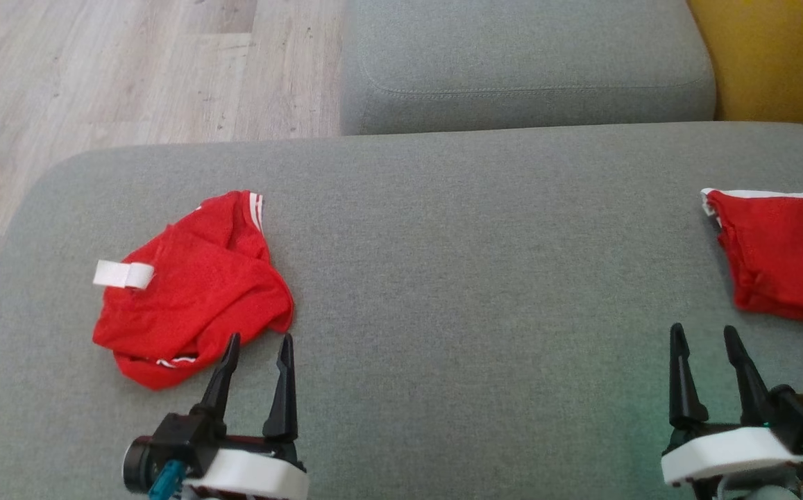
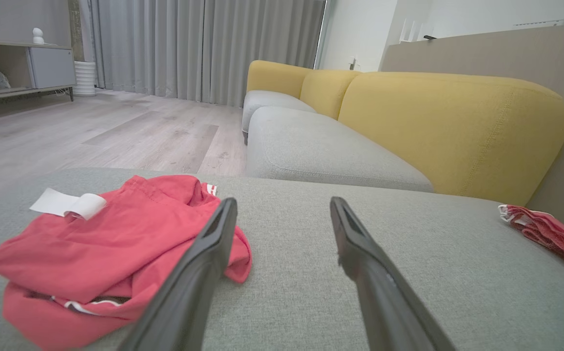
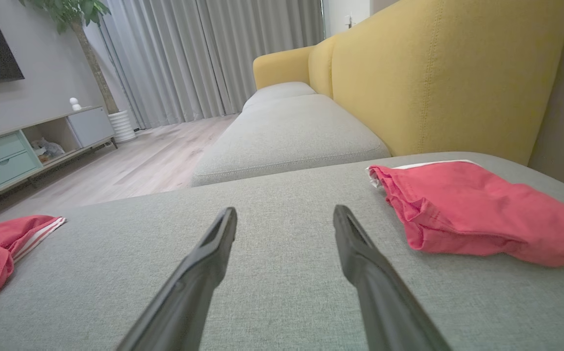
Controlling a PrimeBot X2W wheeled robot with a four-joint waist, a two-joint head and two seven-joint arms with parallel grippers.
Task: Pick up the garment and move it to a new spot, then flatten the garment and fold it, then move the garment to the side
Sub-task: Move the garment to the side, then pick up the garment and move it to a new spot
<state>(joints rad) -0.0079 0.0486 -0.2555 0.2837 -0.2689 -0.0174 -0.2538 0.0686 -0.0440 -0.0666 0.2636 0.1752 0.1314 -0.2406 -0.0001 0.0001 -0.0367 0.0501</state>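
The crumpled garment (image 1: 193,285) is found just beyond the left gripper (image 1: 260,337), whose fingers are spread and empty. The right gripper (image 1: 703,326) is likewise spread. A raised fold, perhaps a hem, should be pinched deeply.

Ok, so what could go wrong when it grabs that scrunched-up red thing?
The red garment lies bunched in layers, so the open left gripper might pinch only one fold and lift it twisted. It sits near the cushion's left edge, so a drag could drop it onto the floor. The second red garment on the right could be mistaken for it.
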